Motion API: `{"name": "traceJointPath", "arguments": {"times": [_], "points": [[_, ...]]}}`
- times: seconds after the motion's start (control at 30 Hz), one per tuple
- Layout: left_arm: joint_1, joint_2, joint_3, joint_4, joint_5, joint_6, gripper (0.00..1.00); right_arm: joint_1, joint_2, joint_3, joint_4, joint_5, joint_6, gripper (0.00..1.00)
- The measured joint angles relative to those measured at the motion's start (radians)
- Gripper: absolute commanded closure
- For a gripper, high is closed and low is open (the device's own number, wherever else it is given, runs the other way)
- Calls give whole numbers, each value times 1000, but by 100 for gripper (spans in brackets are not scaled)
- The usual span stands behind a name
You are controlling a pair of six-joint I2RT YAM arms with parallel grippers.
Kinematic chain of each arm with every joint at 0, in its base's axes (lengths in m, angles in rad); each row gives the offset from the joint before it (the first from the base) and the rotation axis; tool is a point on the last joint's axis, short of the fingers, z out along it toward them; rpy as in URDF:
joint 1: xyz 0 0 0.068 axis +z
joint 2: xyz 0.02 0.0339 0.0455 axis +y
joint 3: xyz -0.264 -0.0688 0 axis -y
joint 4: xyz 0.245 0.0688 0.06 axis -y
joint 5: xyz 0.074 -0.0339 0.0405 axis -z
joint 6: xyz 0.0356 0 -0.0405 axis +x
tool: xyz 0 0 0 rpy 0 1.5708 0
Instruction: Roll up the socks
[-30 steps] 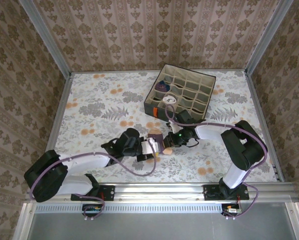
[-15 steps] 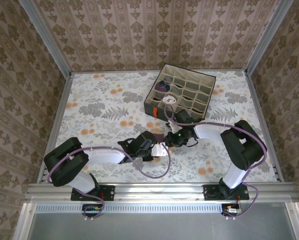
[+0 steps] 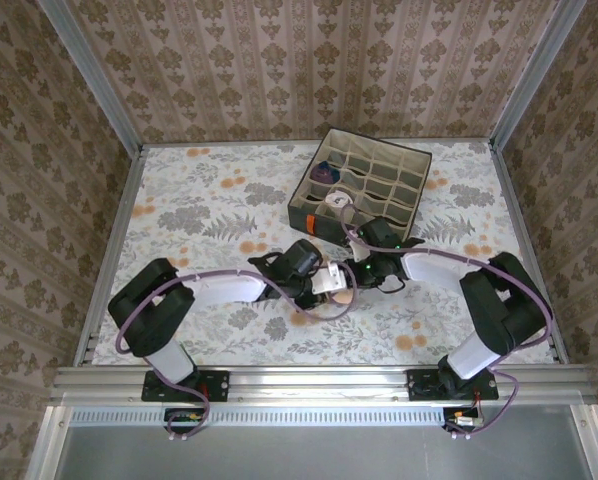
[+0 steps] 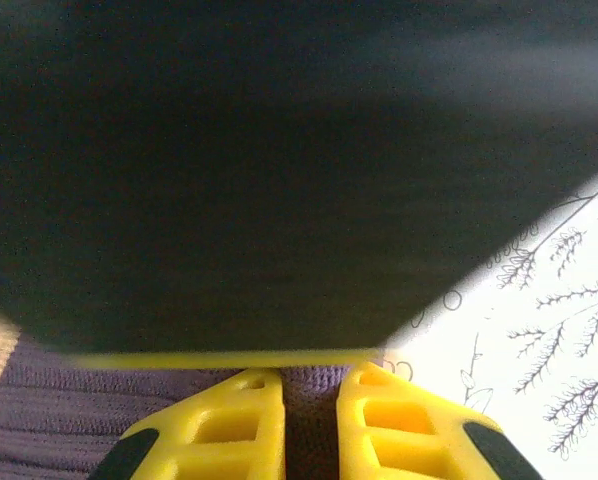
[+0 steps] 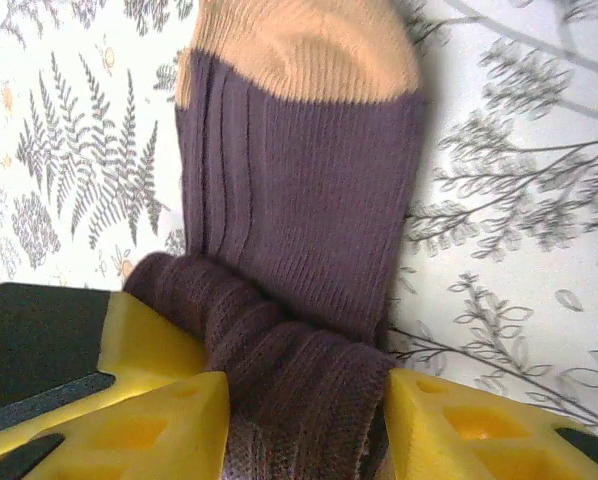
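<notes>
Left gripper (image 4: 311, 385) clamped on sock (image 5: 299, 190), likely pinning the roll; right gripper (image 5: 307, 400) apart, straddling it to keep shape

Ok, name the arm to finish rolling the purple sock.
Right, probably. The right gripper straddles the rolled end of the purple sock, with the flat length and tan end lying straight ahead. The left gripper is pinched shut on its fabric.

— Where is the top camera?
— High behind my arm bases, looking down over the table (image 3: 199, 210), far from the purple sock (image 5: 299, 230).
— And the wrist cameras?
— Each looks along my fingers (image 5: 159, 420), very close to that sock: right just above it, left almost against it. Both share its ribbed fabric.
</notes>
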Motion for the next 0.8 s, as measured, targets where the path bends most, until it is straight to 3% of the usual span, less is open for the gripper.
{"name": "traceJointPath", "arguments": {"times": [0.3, 0.8], "points": [[195, 31, -20, 31, 285, -150, 99, 14, -103, -42, 60, -9, 0, 47], [288, 148, 8, 74, 540, -203, 100, 14, 40, -20, 127, -9, 1, 47]]}}
